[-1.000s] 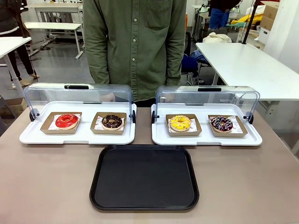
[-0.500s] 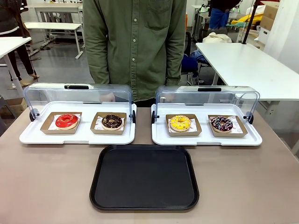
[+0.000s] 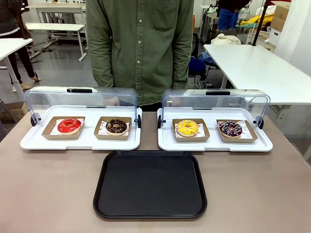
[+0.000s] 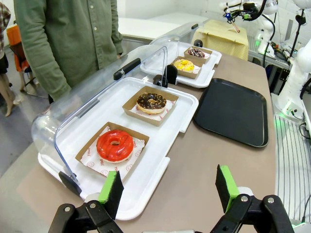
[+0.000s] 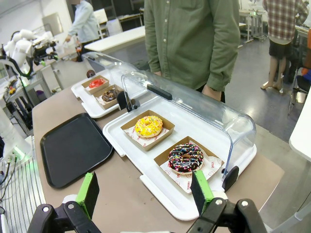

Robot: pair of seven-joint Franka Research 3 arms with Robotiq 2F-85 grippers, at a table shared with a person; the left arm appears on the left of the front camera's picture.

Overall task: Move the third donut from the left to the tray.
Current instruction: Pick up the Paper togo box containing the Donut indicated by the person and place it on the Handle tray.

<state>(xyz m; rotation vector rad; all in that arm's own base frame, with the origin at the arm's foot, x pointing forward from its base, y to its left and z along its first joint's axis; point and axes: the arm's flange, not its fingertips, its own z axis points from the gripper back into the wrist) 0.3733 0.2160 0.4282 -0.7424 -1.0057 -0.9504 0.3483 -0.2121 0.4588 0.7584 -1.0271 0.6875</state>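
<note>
Pincers on both arms stand spread and empty: the right pincer (image 5: 145, 190) at the bottom edge of its wrist view, the left pincer (image 4: 169, 189) at the bottom edge of its own. Just above the right pincer, a white tray (image 5: 127, 151) with a raised clear lid (image 5: 194, 104) lies on the brown surface (image 5: 48, 111). A sprinkled chocolate donut (image 5: 185, 158) sits in it at lower right of centre. The yellow donut (image 5: 148, 125) sits at mid-frame in the same tray, resting in its square cardboard holder (image 5: 138, 141). The black tray (image 5: 73, 145) lies flat at the left of that frame, just beside the white tray. Above the left pincer, a second white tray (image 4: 150, 170) holds a red-iced donut (image 4: 114, 145) at lower left and a chocolate donut (image 4: 151, 102) nearer mid-frame. A person (image 5: 194, 34) in a green shirt stands behind the lids, at the top of the frame. In the front view the black tray lies at lower centre, the yellow donut above it, right of centre.
</note>
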